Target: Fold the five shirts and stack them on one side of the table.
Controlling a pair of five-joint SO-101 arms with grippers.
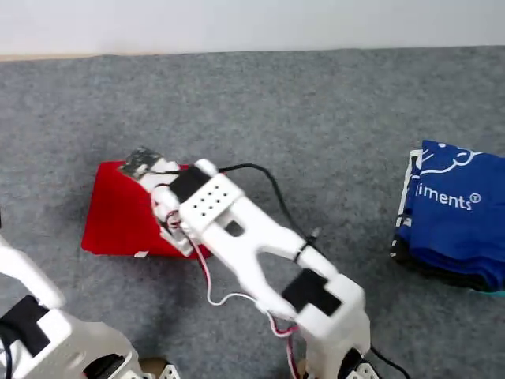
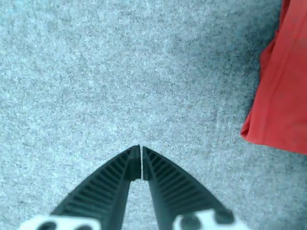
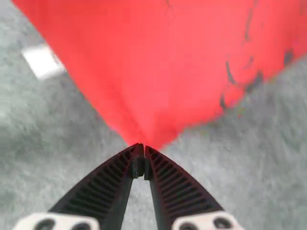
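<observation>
the grey table (image 1: 316, 118) took up most of the scene, and at its far right side sat the stack of folded shirts (image 1: 454, 229), a blue one on top. well apart from it, toward the other side, lay the red shirt (image 1: 118, 213), folded into a fairly neat, flat rectangle. the right arm (image 1: 260, 253) stretched across to it from the near edge, and the right gripper (image 3: 140, 155) had its jaws pressed together on a pinch of the red cloth, which fanned out from the tips. the left arm (image 1: 47, 335) sat low at the near corner; the left gripper (image 2: 141, 154) was closed on nothing, over bare table near the shirt's edge. the step in hand looked like a fold of the red shirt. to do it well, the pinched edge would want carrying low and straight over the shirt's body so the edges meet, with a firm grip until the cloth lies flat; the free claw could pin the opposite side against sliding.
</observation>
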